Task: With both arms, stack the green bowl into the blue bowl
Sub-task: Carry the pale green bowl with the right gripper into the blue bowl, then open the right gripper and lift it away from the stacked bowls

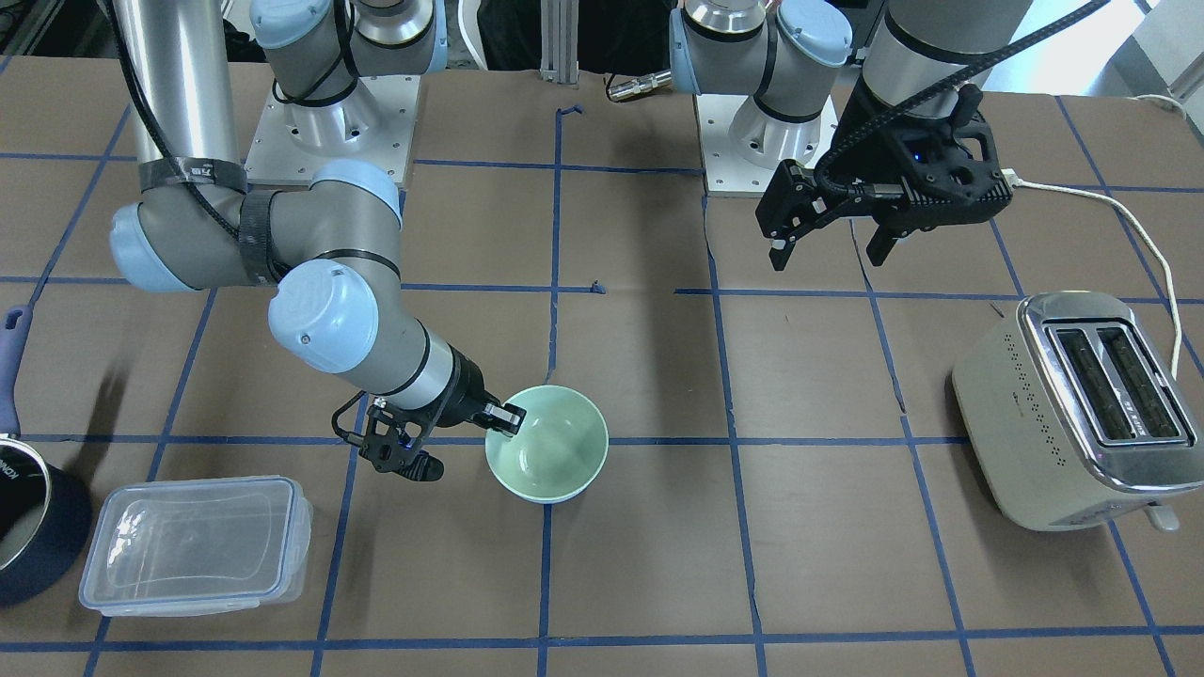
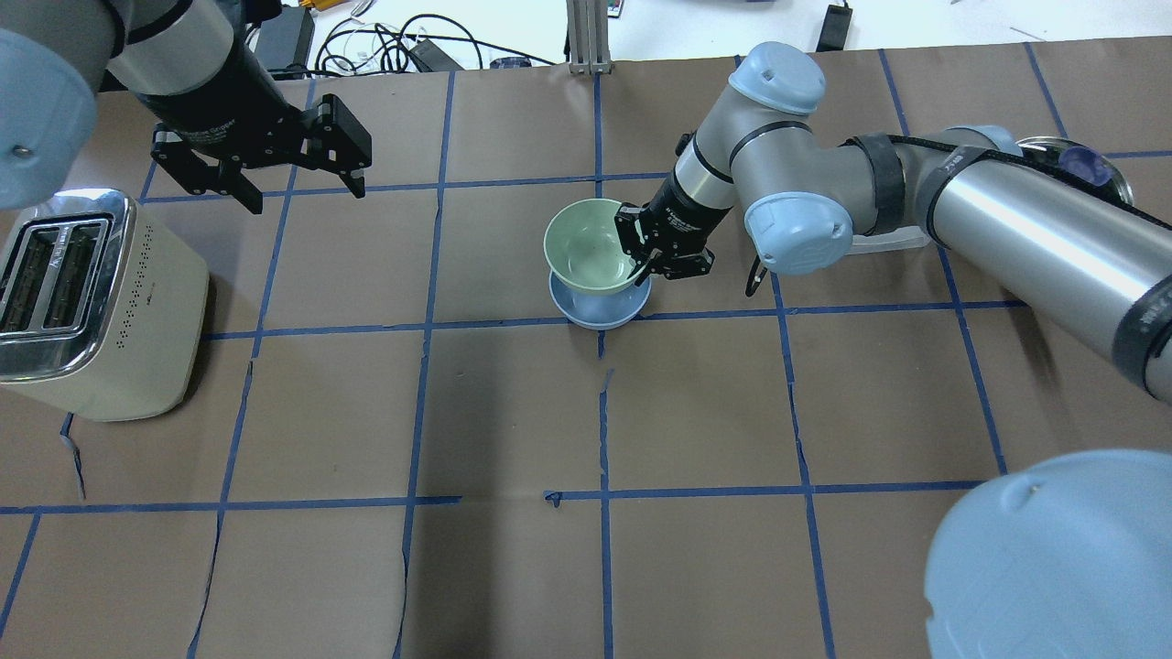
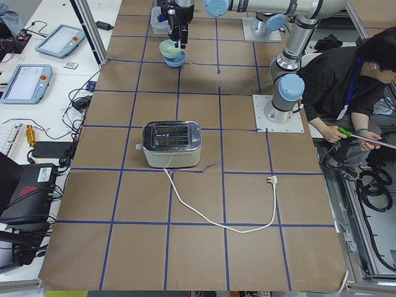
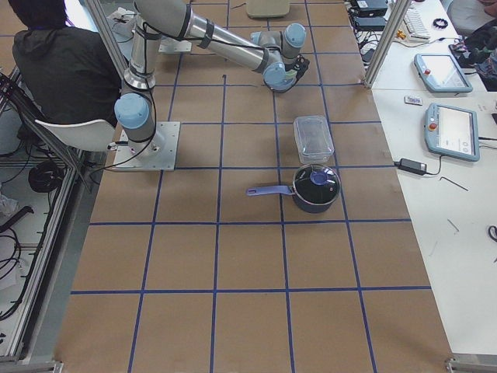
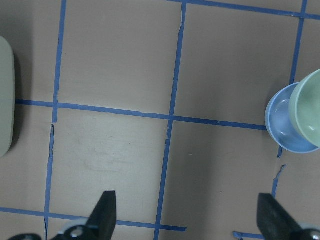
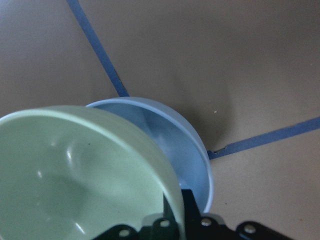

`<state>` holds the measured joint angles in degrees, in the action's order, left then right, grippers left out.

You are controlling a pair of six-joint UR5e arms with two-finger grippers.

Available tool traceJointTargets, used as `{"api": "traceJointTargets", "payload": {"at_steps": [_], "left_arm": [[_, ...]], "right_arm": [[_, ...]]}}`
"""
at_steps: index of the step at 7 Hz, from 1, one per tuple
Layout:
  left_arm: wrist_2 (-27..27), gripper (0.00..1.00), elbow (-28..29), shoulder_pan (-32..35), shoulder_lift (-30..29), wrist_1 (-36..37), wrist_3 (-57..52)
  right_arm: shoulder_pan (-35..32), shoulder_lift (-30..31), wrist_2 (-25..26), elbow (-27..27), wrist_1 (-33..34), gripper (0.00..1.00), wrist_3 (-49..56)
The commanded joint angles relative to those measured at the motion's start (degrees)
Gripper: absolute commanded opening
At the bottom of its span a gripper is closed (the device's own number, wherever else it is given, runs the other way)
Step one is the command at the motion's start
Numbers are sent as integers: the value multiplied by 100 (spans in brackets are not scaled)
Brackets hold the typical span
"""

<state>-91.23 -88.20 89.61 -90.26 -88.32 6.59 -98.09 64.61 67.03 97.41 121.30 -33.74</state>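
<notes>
My right gripper (image 1: 503,417) is shut on the near rim of the green bowl (image 1: 546,442), one finger inside and one outside. It holds the bowl, slightly tilted, just over the blue bowl (image 2: 600,311), which stands on the table at mid-table. The green bowl (image 2: 591,243) covers most of the blue one and is offset from its centre. I cannot tell whether they touch. The right wrist view shows the green bowl (image 6: 75,175) over the blue bowl (image 6: 170,135). My left gripper (image 1: 832,249) is open and empty, hovering well away from the bowls near the toaster.
A cream toaster (image 1: 1072,414) stands on the robot's left side, its white cord (image 1: 1129,216) trailing back. A clear plastic container (image 1: 198,541) and a dark navy pot (image 1: 33,527) sit on the robot's right side. A person (image 3: 346,80) sits by the robot's base.
</notes>
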Motion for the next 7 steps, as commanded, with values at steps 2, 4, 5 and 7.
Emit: {"api": "traceJointTargets", "payload": {"at_steps": [2,4,5,7], "left_arm": [[-18,100,-5,-5,9,16,-18],[9,100,-5,-5,17,34,-27],[9,100,-5,-14,17,34,-27],[9,100,-5,-5,17,34,-27]], "right_arm": [[-17,34,73,270,130,78,-10],[35,173,91,96,52,87,-10],[61,288,239,-175,-305,87,-10],[123,411,1044,-1009,-1410,91,155]]}}
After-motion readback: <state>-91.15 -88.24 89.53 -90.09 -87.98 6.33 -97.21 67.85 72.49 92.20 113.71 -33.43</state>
